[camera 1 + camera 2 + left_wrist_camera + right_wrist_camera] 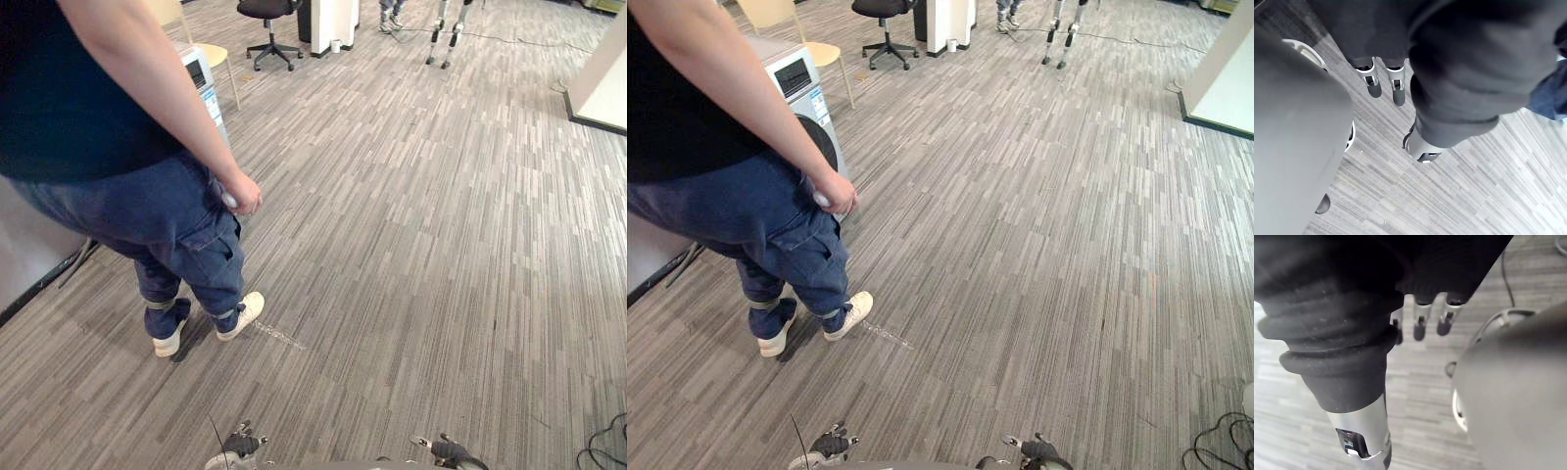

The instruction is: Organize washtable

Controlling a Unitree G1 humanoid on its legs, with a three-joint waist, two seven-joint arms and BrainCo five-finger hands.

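Observation:
My left hand (1397, 91) hangs over the grey striped carpet (1459, 196) with its fingers straight and relaxed, holding nothing. In its own wrist view my right hand (1420, 326) hangs the same way above the carpet, fingers straight and thumb apart, also empty. Ahead of me in the eye views lies carpet floor (421, 245).
A person (147, 186) in a dark top and blue trousers stands close at the left, in front of a grey washing machine (801, 98). Behind are a yellow chair (813, 49), a black office chair (880, 18) and a white cabinet (950, 22). A white panel (1227, 78) stands at the right.

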